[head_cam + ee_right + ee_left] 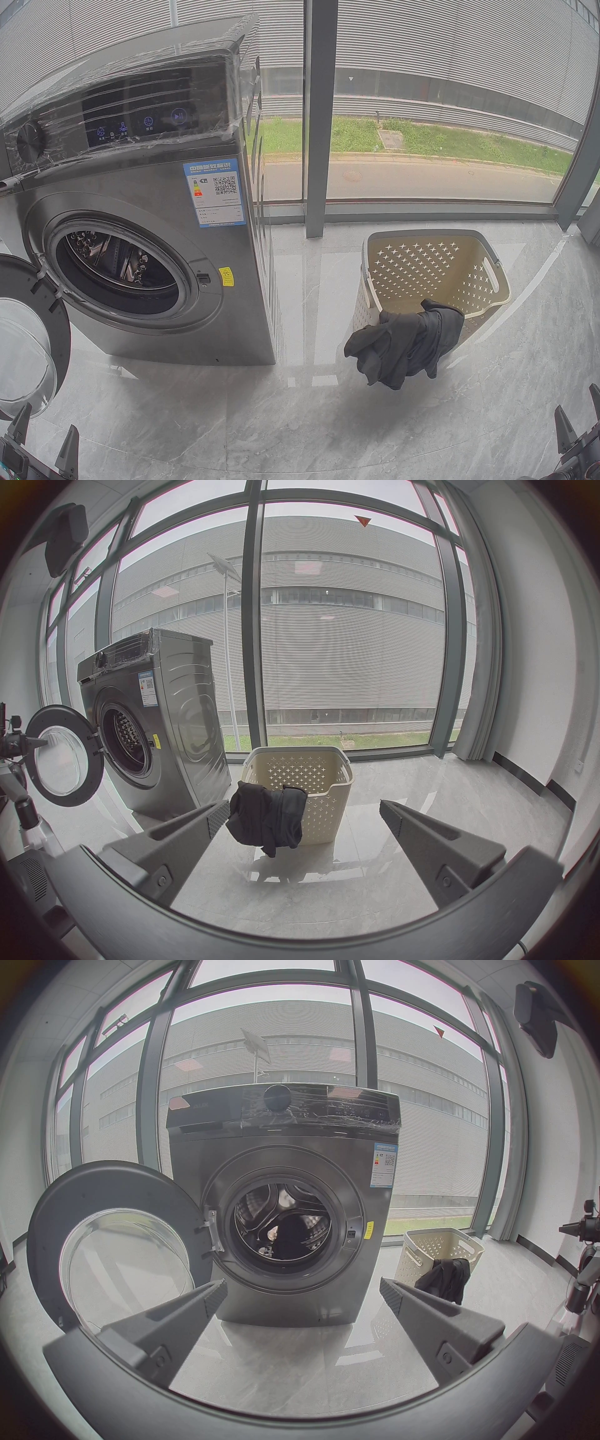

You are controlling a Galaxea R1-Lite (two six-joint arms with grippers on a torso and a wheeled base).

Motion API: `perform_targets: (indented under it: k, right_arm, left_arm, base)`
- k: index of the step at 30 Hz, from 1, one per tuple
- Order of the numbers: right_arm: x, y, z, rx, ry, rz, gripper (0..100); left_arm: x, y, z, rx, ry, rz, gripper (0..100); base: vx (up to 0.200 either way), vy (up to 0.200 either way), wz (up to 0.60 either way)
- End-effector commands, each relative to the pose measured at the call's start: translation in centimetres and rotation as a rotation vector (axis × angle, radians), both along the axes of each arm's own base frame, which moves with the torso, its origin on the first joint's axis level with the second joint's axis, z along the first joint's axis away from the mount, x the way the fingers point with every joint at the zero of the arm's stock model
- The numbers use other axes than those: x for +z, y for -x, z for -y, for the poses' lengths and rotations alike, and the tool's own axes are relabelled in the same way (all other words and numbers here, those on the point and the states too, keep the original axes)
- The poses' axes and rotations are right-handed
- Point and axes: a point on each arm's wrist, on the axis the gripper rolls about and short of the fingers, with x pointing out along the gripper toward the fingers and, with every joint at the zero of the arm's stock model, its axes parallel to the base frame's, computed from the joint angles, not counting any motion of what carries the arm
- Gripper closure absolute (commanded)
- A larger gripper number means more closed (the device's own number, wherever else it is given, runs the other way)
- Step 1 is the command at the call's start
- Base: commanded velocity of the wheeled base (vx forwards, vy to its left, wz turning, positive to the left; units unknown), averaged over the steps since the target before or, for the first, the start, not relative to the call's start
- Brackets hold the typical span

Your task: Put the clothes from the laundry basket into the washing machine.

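Left gripper (47, 425) at lower left of the head view, spread and empty; washing machine (156, 181) above it, door (25, 344) swung open. Right of centre, dark garment (403, 350) draped over lower rim of laundry basket (425, 269): likely soft, light, limp, best pinched at the bunched fold on the rim. Right gripper (576, 403) at lower right, likewise spread, empty.

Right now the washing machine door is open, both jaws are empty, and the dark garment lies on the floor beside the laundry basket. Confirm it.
Not on the floor: the dark garment hangs over the near rim of the laundry basket, as the head view shows. The rest stands.
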Motion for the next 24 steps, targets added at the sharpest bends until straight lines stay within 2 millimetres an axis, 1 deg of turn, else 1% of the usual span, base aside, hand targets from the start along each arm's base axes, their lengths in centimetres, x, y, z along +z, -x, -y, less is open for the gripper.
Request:
perform_targets:
  k: [1,11,24]
  right_arm:
    - [-0.32,-0.08,0.0,0.0,0.0,-0.012,0]
    - [-0.32,-0.08,0.0,0.0,0.0,-0.012,0]
    - [-0.28,-0.07,0.0,0.0,0.0,-0.01,0]
  left_arm:
    - [-0.52,-0.03,-0.01,0.006,0.005,-0.005,0]
    - [-0.5,-0.03,-0.01,0.004,0.0,-0.003,0]
    - [-0.5,-0.03,-0.01,0.006,0.002,-0.003,0]
  base:
    - [0.2,0.0,0.0]
    - [0.2,0.0,0.0]
    - [0.0,0.0,0.0]
